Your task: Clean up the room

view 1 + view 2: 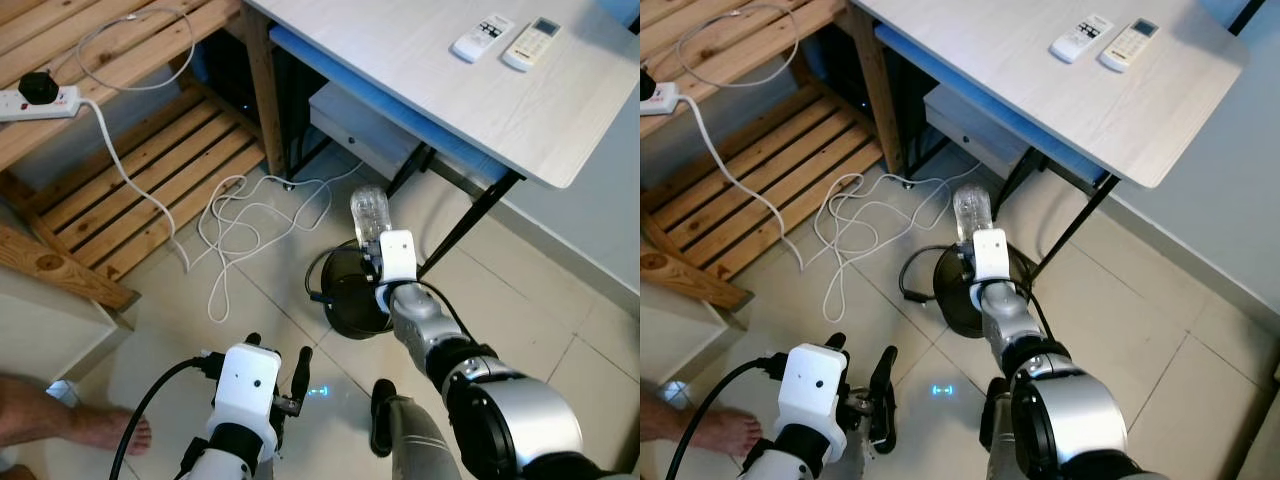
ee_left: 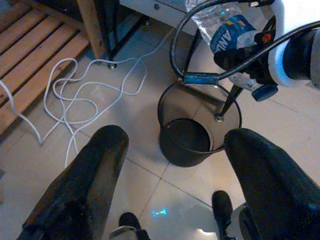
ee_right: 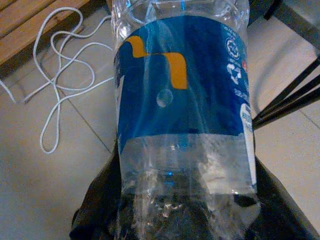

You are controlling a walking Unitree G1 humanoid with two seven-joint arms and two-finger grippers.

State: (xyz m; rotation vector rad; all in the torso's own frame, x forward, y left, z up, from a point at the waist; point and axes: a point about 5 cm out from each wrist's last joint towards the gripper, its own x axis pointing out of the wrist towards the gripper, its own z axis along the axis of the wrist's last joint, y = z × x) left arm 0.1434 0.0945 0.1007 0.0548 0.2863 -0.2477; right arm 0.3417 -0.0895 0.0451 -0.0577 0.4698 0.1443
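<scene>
My right gripper [image 1: 372,262] is shut on a clear plastic bottle [image 1: 369,214] with a blue and orange label [image 3: 180,75]. It holds the bottle directly above a black round bin [image 1: 345,295] on the tiled floor. The bottle [image 2: 227,30] hangs cap-down over the bin's rim [image 2: 200,150]. My left gripper [image 1: 278,375] is low in front of me, open with nothing between its fingers [image 2: 85,185], and it points toward the bin.
A white desk [image 1: 450,90] with two remote controls [image 1: 505,40] stands behind the bin, its black leg [image 1: 470,225] close by. White cable [image 1: 240,225] lies looped on the floor beside wooden slats [image 1: 150,170]. A person's bare foot [image 1: 70,425] is at my left.
</scene>
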